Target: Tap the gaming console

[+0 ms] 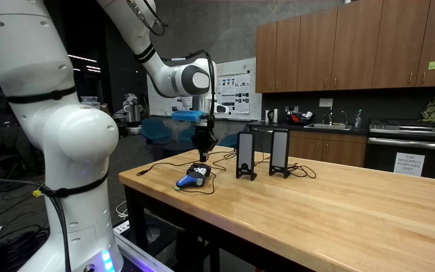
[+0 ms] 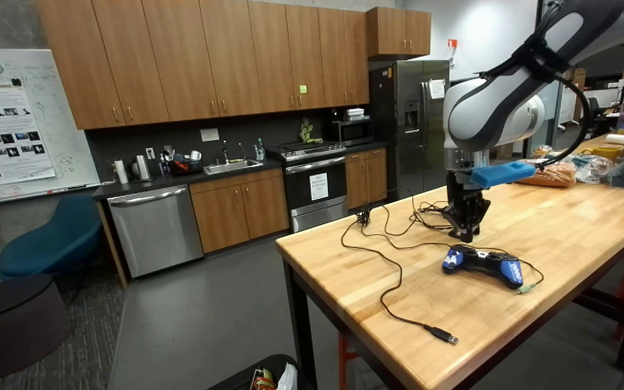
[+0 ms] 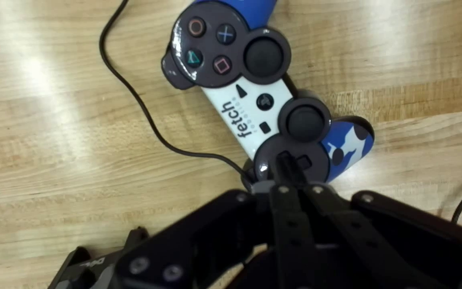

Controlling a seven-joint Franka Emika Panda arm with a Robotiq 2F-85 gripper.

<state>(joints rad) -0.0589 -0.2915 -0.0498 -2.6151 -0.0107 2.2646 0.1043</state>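
The gaming console is a blue, white and dark game controller that lies flat on the wooden table; it shows in both exterior views [image 1: 198,173] [image 2: 482,263] and in the wrist view [image 3: 247,108]. My gripper [image 1: 203,156] points straight down over it, also in an exterior view [image 2: 467,233]. Its fingers are shut together with nothing between them. In the wrist view the fingertips [image 3: 289,166] overlap the controller's direction pad and hide part of it. The tips are very close to its top; I cannot tell whether they touch.
Two upright black speakers [image 1: 245,154] [image 1: 279,153] stand beside the controller on the table [image 1: 296,204]. A speaker base [image 3: 94,265] shows in the wrist view. Black cables [image 2: 396,281] run across the table around the controller. Plastic bags [image 2: 547,174] lie at the table's far end.
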